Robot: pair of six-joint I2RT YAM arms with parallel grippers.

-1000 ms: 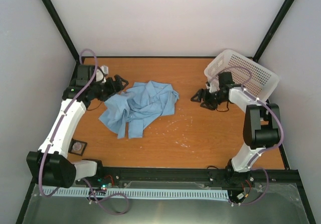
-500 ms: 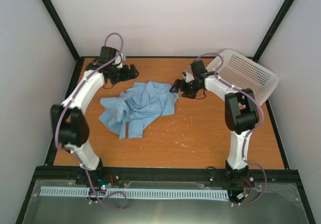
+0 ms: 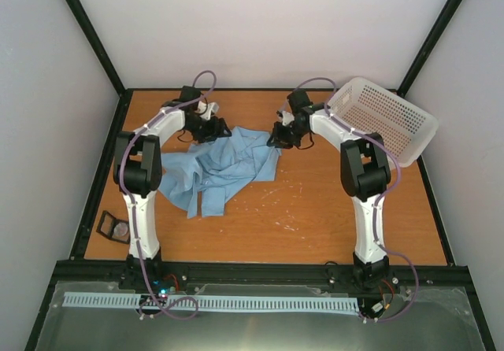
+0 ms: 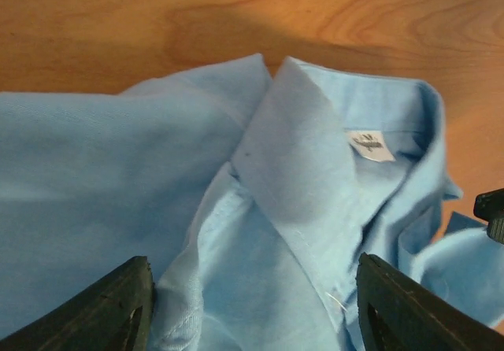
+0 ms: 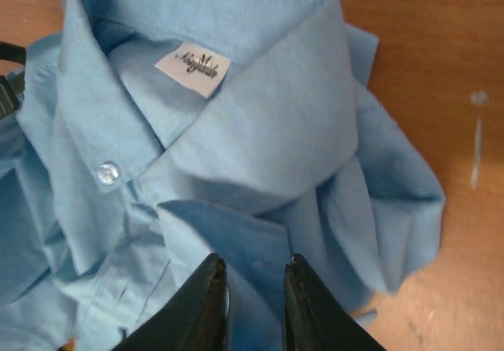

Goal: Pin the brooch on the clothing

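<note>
fig. 1: both arms at the collar end of the clothing (image 3: pixel 213 170), seen from above and from each wrist.

change: within the last second the 2 arms have swung in from the sides of the table (image 3: pixel 315 209) to the far edge of the shirt. the left gripper (image 4: pixel 252 288) sits over the collar with its fingers wide and nothing between them. the right gripper (image 5: pixel 252 268) has drawn its fingers narrow over a fold just below the collar (image 5: pixel 260 99); whether cloth is actually pinched cannot be told.

meaning (a judgement): this is still garment preparation. the shirt lies crumpled, so it probably has to be lifted or spread before any pinning.

task item: the brooch (image 3: pixel 121 228) rests untouched in the small black tray (image 3: pixel 105 225) at the near-left edge, well apart from both grippers.

materials: thin, matte, light blue woven cotton in soft folds. the collar is stiffer, with a stitched edge, 1 clear button (image 5: pixel 108 173) and a white neck label (image 5: pixel 193 68). the wood-grain table is smooth and scuffed, and a perforated white plastic basket (image 3: pixel 386 115) stands far right.
</note>
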